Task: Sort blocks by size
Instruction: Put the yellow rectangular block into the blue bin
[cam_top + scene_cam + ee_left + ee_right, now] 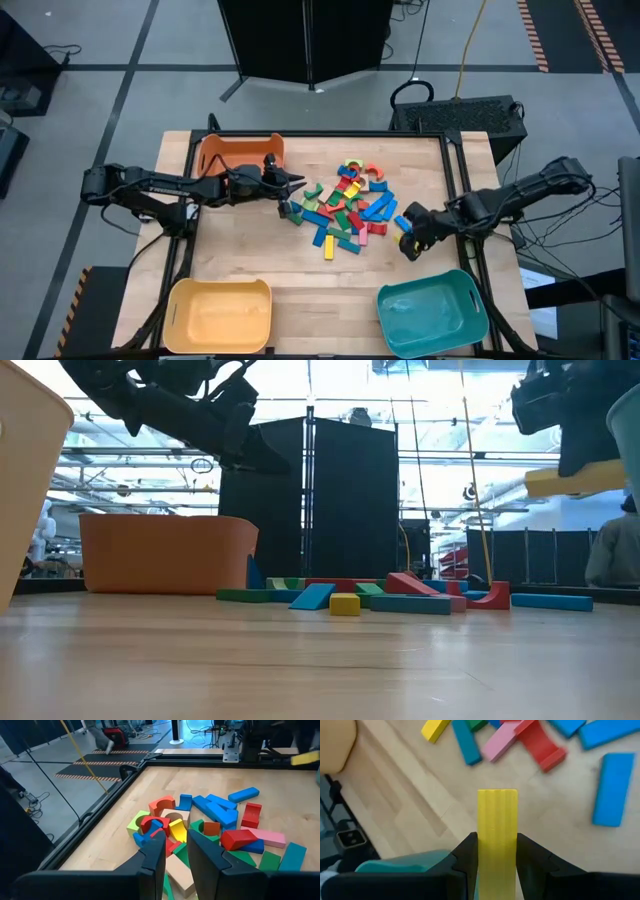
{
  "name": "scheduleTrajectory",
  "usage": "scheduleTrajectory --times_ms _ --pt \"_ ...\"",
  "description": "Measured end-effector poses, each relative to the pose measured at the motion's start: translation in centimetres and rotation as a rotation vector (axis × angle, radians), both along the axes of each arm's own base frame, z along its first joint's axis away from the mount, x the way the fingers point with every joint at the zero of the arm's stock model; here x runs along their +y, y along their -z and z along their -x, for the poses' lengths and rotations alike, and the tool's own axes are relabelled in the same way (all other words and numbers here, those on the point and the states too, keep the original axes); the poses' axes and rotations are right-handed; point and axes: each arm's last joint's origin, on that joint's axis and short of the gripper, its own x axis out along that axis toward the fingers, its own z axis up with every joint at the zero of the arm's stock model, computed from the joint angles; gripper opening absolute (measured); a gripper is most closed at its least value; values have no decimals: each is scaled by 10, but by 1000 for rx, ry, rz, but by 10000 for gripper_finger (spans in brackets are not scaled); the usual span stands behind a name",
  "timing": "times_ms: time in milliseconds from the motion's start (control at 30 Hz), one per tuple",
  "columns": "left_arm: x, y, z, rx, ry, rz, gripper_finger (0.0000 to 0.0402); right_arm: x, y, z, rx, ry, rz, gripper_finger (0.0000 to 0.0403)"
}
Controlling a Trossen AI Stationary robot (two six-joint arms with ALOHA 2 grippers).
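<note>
Blocks (345, 205) lie in a loose, many-coloured heap on the middle of the wooden surface (300, 290), a little toward its far side: blue and green bars, a pink bar, red pieces, arches and a small yellow bar, some touching, some piled on each other. Around that heap stand three bins. The orange bin (240, 153) sits at the far left corner, the yellow bin (220, 315) at the near left corner, and the teal bin (432, 312) at the near right corner; each stands apart from the heap.

Both dark arms reach in from the sides. The right pincer (497, 851) hangs above the surface on the right, between the heap and the teal bin, and it is clamped on a yellow bar (497, 832) that juts out past its fingers, clear of the wood below. The left pincer (176, 857) hovers over the left edge of the heap, just beside the orange bin; its fingers stand a narrow gap apart with nothing between them.
</note>
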Motion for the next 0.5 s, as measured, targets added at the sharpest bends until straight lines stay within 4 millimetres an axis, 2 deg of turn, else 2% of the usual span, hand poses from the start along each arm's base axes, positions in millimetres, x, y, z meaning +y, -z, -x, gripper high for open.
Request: scheduleTrajectory --times_ms 267,500 --pt "0 -3 -1 -36 1 -6 80 32 7 -5 15 -60 -52 96" --pt "0 -6 -2 -67 1 -11 80 61 -5 -10 5 -146 -64 96"
